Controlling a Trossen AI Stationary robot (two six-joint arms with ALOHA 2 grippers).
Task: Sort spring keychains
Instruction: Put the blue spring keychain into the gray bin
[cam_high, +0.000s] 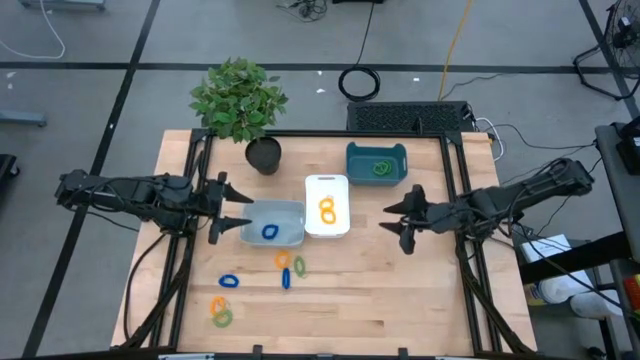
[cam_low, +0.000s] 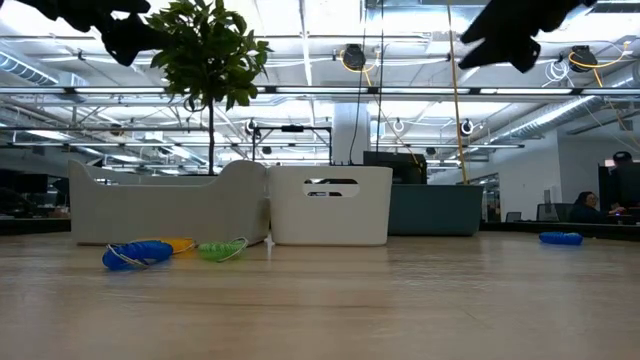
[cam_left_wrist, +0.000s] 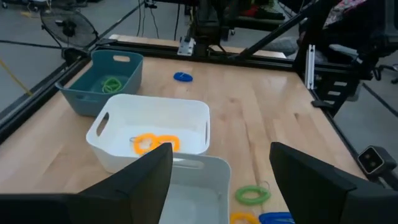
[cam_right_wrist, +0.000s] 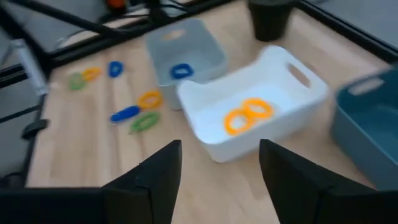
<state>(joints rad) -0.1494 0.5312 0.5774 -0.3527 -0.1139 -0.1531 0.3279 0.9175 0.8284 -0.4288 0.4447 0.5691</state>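
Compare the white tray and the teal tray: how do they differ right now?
The white tray holds two orange keychains; the teal tray holds green ones. The white tray sits mid-table, hard beside the grey tray; the teal tray stands apart, nearer the table's far edge. The white tray's long side runs front to back; the teal tray's runs across. Both are rectangular open bins with handle slots.

Orange keychains (cam_left_wrist: 155, 142) in white tray (cam_left_wrist: 124, 155), green keychain (cam_left_wrist: 112, 84) in teal tray (cam_left_wrist: 127, 65)
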